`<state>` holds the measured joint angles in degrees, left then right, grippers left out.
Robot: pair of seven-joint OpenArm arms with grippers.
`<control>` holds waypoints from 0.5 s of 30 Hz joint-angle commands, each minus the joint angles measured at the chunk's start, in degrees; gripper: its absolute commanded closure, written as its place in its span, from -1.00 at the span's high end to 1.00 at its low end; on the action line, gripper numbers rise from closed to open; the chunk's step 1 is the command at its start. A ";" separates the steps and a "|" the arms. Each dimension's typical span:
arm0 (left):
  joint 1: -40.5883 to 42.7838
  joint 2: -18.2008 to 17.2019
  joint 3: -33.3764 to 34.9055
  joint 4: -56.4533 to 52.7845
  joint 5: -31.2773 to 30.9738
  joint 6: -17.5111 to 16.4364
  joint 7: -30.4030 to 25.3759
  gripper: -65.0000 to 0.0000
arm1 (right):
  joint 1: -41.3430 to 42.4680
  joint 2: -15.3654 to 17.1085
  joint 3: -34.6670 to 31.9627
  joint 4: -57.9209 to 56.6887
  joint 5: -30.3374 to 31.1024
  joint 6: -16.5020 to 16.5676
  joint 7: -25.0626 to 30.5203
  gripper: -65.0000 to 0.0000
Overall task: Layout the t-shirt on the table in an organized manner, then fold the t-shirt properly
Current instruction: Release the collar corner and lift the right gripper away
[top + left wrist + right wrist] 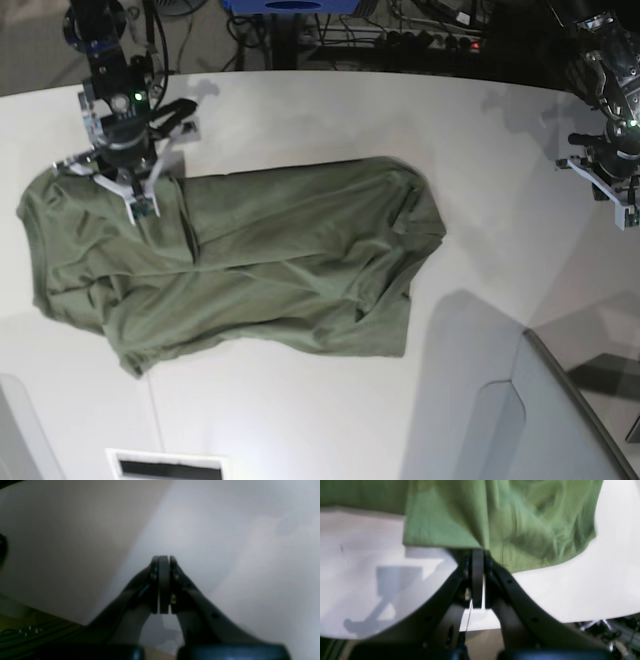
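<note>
Right claw point(477, 555) is pinched onto the top edge of the t-shirt point(250, 260), which lies rumpled on the desk point(330, 110), left claw point(163, 562) clenched empty off to the side, so I'd pull slow and low to flatten it.

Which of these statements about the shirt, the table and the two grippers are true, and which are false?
1. The right gripper is shut on the t-shirt. True.
2. The left gripper holds the shirt's sleeve. False: it is shut on nothing, away from the shirt.
3. The shirt lies flat and smooth. False: it is wrinkled and bunched.
4. The shirt rests on the table. True.
5. The shirt is red. False: it is olive green.
</note>
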<state>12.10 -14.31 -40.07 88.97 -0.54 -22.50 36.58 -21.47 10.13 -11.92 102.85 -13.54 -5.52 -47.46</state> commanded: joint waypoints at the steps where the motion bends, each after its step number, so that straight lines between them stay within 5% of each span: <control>1: -0.19 -0.86 -0.32 0.83 -0.30 0.39 -1.02 -1.00 | -1.60 0.11 1.24 2.25 -0.48 -0.50 0.56 -1.00; 15: -1.86 -0.95 -0.23 0.83 -0.21 0.39 -1.02 -1.00 | -14.97 -4.72 10.30 6.47 -0.39 -0.42 0.56 -1.00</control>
<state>10.52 -14.26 -40.03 88.95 -0.54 -22.57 36.60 -36.27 5.17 -1.98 108.49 -13.21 -5.39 -47.62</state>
